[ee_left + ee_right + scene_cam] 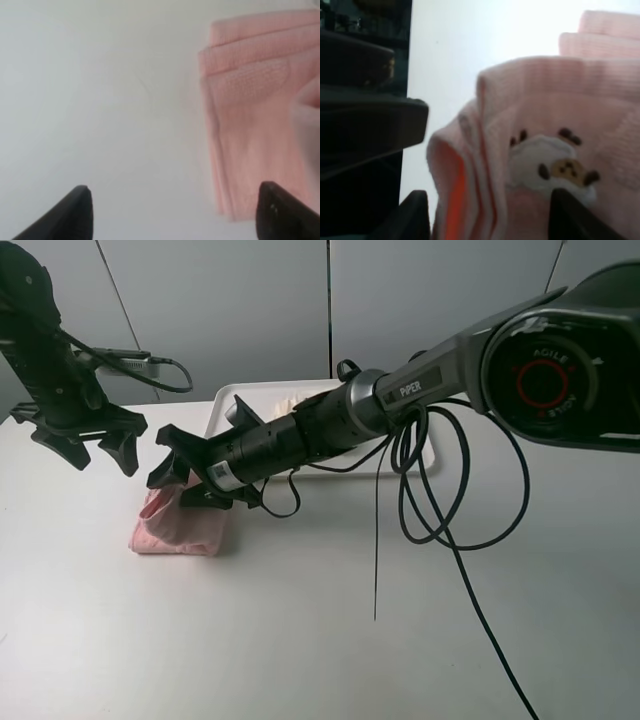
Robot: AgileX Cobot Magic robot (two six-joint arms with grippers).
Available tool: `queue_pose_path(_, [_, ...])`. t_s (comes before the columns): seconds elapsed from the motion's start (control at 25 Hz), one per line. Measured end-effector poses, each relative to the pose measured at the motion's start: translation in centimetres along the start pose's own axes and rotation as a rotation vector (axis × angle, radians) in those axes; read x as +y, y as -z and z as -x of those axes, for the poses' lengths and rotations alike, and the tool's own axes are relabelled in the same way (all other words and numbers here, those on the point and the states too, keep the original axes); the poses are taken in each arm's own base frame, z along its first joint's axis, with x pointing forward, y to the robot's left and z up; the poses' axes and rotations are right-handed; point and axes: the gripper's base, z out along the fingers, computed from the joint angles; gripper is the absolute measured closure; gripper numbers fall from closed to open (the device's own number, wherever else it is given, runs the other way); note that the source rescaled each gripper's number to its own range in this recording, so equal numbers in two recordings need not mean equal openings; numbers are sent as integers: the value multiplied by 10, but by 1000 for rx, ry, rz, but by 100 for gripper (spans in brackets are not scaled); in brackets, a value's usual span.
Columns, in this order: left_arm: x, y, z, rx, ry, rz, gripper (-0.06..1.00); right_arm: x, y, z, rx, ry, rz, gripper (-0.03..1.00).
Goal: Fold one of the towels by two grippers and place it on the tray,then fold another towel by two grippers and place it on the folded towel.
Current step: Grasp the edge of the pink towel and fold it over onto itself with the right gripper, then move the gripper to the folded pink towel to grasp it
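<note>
The right gripper is open around the edge of the folded pink towel near the bench's left edge; the left gripper hangs spread just beside it.

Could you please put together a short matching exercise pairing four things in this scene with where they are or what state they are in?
Things:
1. pink towel
2. tray
3. left gripper
4. right gripper

Places or states:
A. at the back of the table, behind the right arm
B. open, hanging above the table, holding nothing
C. folded, lying on the table in front of the tray
D. reaching across the middle, down at the towel's top edge

Pairs: 1-C, 2-A, 3-B, 4-D
</note>
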Motion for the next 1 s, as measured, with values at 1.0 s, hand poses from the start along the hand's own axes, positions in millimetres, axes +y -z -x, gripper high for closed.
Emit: queue_pose_path(1.0, [-2,0,-1,11,-10,-19,9,-14,37,16,152,109,-196,13])
